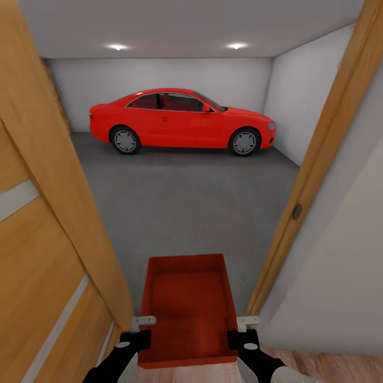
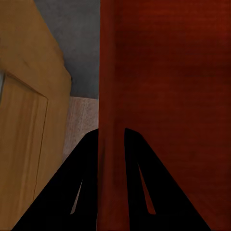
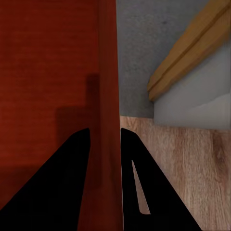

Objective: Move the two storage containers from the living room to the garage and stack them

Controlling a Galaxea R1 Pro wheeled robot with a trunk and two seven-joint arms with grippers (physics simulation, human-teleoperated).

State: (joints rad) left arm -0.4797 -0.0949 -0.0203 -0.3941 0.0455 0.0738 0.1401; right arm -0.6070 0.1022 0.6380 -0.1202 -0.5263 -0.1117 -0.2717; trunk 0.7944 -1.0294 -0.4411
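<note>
An orange-red lidless storage container (image 1: 187,311) hangs in front of me in the doorway, held by both arms. My left gripper (image 1: 139,334) is shut on its left wall, and the left wrist view shows that container wall (image 2: 111,120) pinched between the black fingers (image 2: 84,173). My right gripper (image 1: 240,334) is shut on its right wall; in the right wrist view the wall (image 3: 107,106) runs between the fingers (image 3: 132,163). Beyond the doorway lies the garage with its dark grey floor (image 1: 186,197).
A red car (image 1: 181,121) is parked across the far end of the garage. An open wooden door (image 1: 42,213) stands close on the left, and a wooden door frame (image 1: 314,159) with a pale wall (image 1: 340,276) is close on the right. Light wood planks (image 3: 187,163) lie under me.
</note>
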